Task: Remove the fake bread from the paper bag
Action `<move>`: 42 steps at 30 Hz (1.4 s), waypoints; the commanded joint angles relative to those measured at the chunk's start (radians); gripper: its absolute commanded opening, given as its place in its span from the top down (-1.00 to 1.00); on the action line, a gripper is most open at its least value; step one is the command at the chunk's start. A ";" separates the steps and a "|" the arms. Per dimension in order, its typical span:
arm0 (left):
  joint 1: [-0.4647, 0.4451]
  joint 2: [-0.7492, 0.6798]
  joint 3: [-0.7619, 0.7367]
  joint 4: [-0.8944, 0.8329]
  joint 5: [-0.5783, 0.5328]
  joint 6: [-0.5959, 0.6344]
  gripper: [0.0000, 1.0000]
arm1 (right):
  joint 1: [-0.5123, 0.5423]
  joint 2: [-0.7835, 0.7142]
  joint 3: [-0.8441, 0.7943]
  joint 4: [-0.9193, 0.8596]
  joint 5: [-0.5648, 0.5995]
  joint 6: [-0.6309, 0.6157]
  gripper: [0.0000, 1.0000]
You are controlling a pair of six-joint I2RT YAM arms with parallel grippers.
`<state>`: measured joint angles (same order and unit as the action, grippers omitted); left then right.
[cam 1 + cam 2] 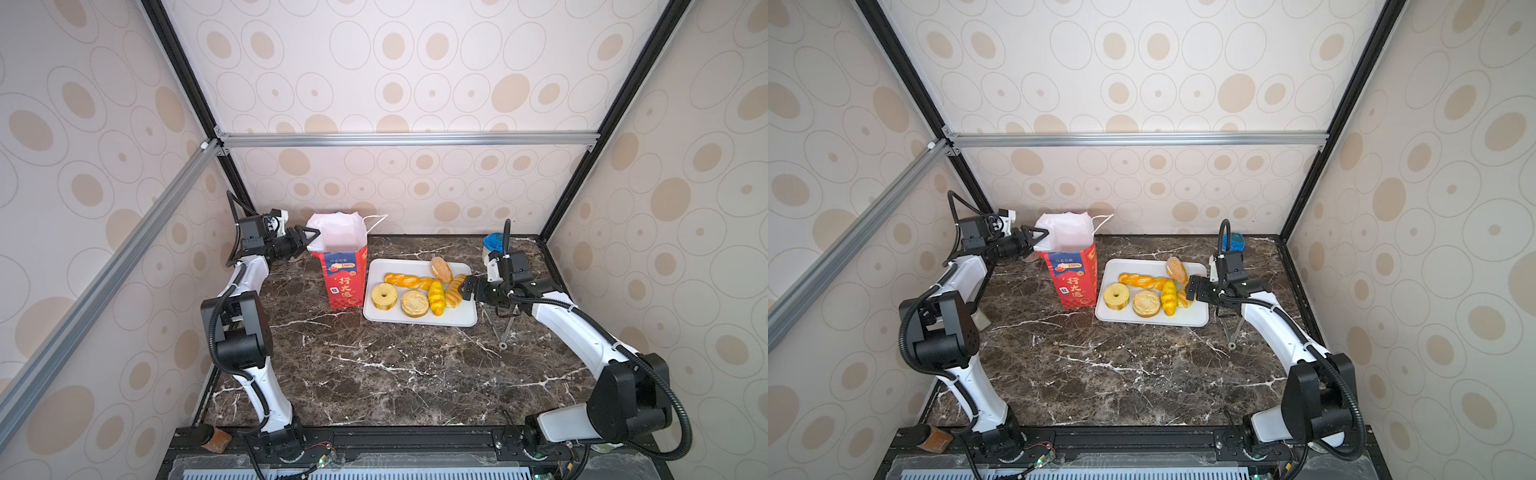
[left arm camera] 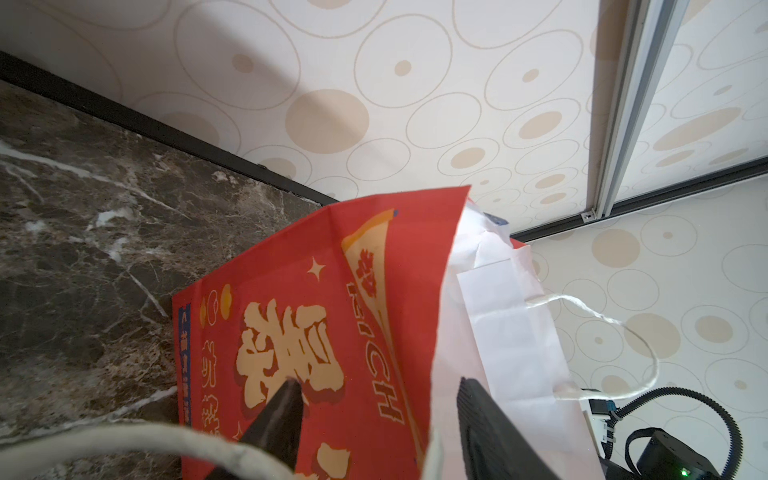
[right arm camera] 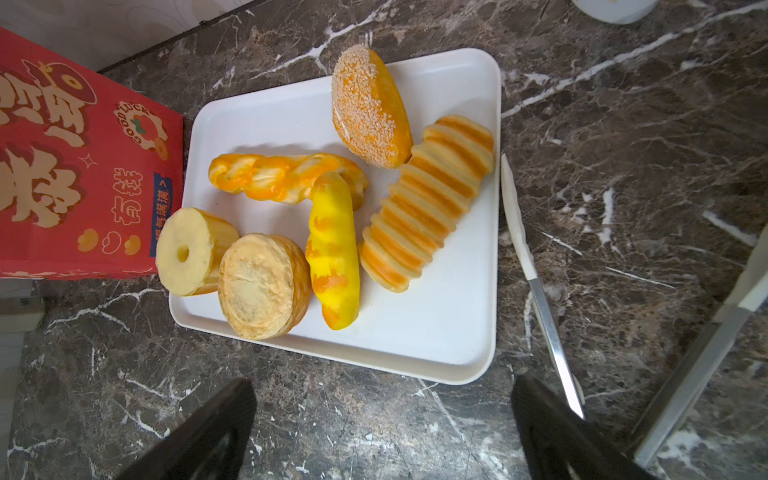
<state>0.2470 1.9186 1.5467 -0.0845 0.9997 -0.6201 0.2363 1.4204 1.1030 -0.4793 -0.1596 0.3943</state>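
Left gripper [image 1: 312, 240] is up at the top rim of the paper bag [image 1: 345, 286], jaws apart and not pinching anything. On its wrist cam one finger [image 2: 282, 411] sits over the red printed outside and the other over the white lining, so the rim of the bag runs between them, unsqueezed. The bag stands upright right at those tips with its mouth open; a white string handle [image 2: 615, 324] loops out on the side of the mouth away from the gripper. Right gripper [image 1: 468, 289] is spread wide with nothing in it, hovering just off the edge of the white tray [image 1: 419, 323]. All six pieces of fake bread [image 1: 436, 297] are out on that tray, just ahead of its fingers. Nearest the tips is the ridged loaf [image 3: 428, 199], with the yellow scored loaf [image 3: 332, 253] right beside it; the speckled bun [image 3: 368, 108] leans against the ridged loaf's far end. The twisted braid [image 3: 286, 176] lies further out, one end touching the yellow loaf. The ring [image 3: 187, 249] and flat round bun [image 3: 259, 286] sit touching each other at the bag end of the tray. Metal tongs [image 1: 505, 328] lie on the marble table [image 1: 374, 374] beside the tray, under the right gripper.
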 commanded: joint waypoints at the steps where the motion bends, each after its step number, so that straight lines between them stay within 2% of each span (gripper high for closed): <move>1: 0.005 -0.040 0.066 -0.017 -0.029 0.026 -0.35 | 0.010 -0.005 0.024 -0.033 -0.009 -0.013 -0.99; 7: 0.005 -0.110 0.122 -0.177 -0.136 0.130 -0.53 | 0.034 -0.020 0.047 -0.038 -0.011 -0.022 -0.99; 12: 0.006 -0.213 0.071 -0.224 -0.245 0.187 -0.86 | 0.037 -0.041 0.050 -0.040 0.000 -0.038 -0.99; 13: 0.005 -0.246 0.055 -0.230 -0.293 0.195 -0.87 | 0.037 -0.045 0.054 -0.047 0.002 -0.044 -0.99; 14: 0.005 -0.285 0.025 -0.216 -0.318 0.198 -0.88 | 0.038 -0.050 0.057 -0.051 0.003 -0.049 -0.99; 15: 0.005 -0.324 -0.011 -0.180 -0.331 0.195 -0.99 | 0.037 -0.054 0.061 -0.055 0.005 -0.052 -0.99; 17: 0.005 -0.418 -0.087 -0.123 -0.377 0.193 -1.00 | 0.037 -0.066 0.074 -0.069 0.008 -0.062 -0.99; 21: 0.004 -0.580 -0.213 -0.121 -0.513 0.201 -1.00 | 0.037 -0.098 0.090 -0.085 0.036 -0.085 -0.99; 24: -0.022 -0.782 -0.417 -0.047 -0.659 0.210 -1.00 | 0.037 -0.124 0.095 -0.095 0.060 -0.104 -1.00; 27: -0.050 -0.901 -0.513 -0.112 -0.768 0.286 -1.00 | 0.037 -0.151 0.085 -0.094 0.106 -0.128 -0.99; 30: -0.111 -0.956 -0.601 -0.179 -0.898 0.330 -1.00 | 0.038 -0.171 0.077 -0.088 0.182 -0.160 -0.99; 32: -0.203 -1.007 -0.701 -0.164 -1.037 0.325 -1.00 | 0.037 -0.183 0.061 -0.069 0.271 -0.190 -0.99; 34: -0.317 -1.072 -0.844 -0.080 -1.215 0.303 -1.00 | 0.038 -0.220 0.002 0.033 0.321 -0.277 -0.99; 37: -0.431 -1.141 -1.052 0.143 -1.370 0.359 -1.00 | 0.073 -0.330 -0.181 0.305 0.350 -0.373 -0.99; 40: -0.465 -1.067 -1.109 0.245 -1.437 0.391 -1.00 | 0.072 -0.415 -0.371 0.591 0.369 -0.447 -0.99; 42: -0.469 -1.000 -1.139 0.343 -1.459 0.428 -1.00 | 0.068 -0.407 -0.400 0.596 0.390 -0.443 -0.99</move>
<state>-0.2123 0.8772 0.4057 0.0265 -0.3096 -0.2634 0.3046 1.0145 0.7433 -0.1001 0.1715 0.0338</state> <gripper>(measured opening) 0.999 0.995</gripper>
